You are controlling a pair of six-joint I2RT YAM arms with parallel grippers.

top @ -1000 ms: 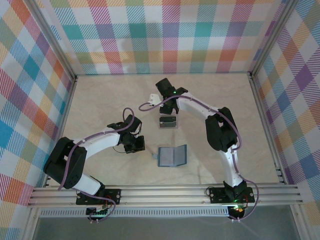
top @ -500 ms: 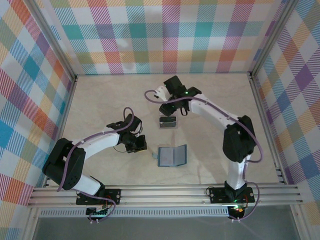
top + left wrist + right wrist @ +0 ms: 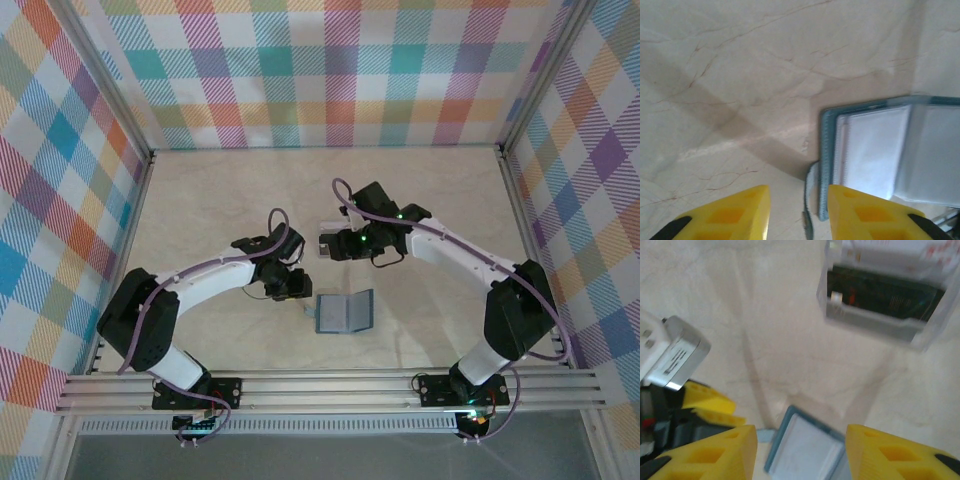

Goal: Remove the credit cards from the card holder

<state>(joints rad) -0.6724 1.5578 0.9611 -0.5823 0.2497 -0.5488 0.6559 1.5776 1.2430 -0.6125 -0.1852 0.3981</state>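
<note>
From above, the card holder lies spread open on the tabletop, toward 6 o'clock of its middle. The left gripper hangs at the holder's 10 o'clock, and the right gripper at its 12 o'clock, over a clear box. In the left wrist view, the left fingers stand apart and grip nothing; the holder's side tab lies between them, with pale pockets toward 3 o'clock. In the right wrist view, the right fingers are likewise parted and empty above the holder's near corner, and one dark credit card lies in the clear box at 1 o'clock. I judge the work to be between pulls. Whether any cards remain in the pockets I cannot tell. If so, the next move calls for pinning the holder by its edge and pinching a card's free edge.
</note>
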